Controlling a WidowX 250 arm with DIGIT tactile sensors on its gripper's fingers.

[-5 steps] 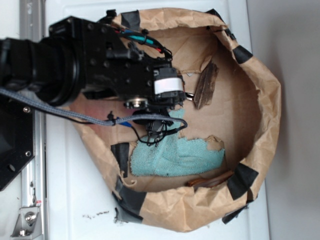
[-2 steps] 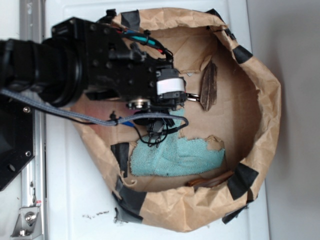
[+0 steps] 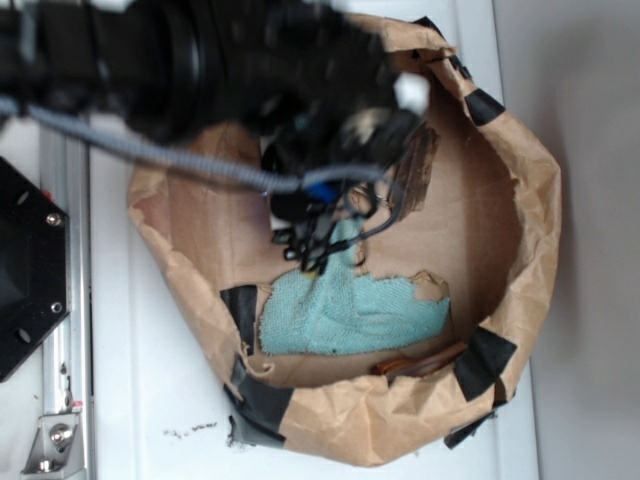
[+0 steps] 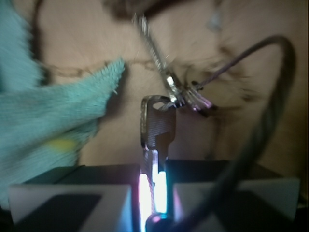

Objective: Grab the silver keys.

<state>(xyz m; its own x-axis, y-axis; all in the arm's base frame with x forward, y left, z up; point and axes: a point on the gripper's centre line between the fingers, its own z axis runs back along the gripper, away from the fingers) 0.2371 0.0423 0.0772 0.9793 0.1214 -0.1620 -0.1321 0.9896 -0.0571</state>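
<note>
The silver keys (image 4: 159, 123) are pinched by one blade between the pressed-together pads of the gripper (image 4: 153, 181), above the brown paper (image 4: 72, 38). The rest hangs from the ring, so the grab is judged secured

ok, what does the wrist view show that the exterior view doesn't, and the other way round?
Wrist only: a shiny silver metal key pinched upright between the hand's fingers, its head on a thin wire ring with more keys, blurred.

Exterior only: the crumpled brown paper wall ringing the workspace, its black tape patches, the dark brown wood splinter, and the blurred black arm that hides the hand and keys.

Both: the teal cloth on the brown paper floor and the dark cable looping off the arm.
</note>
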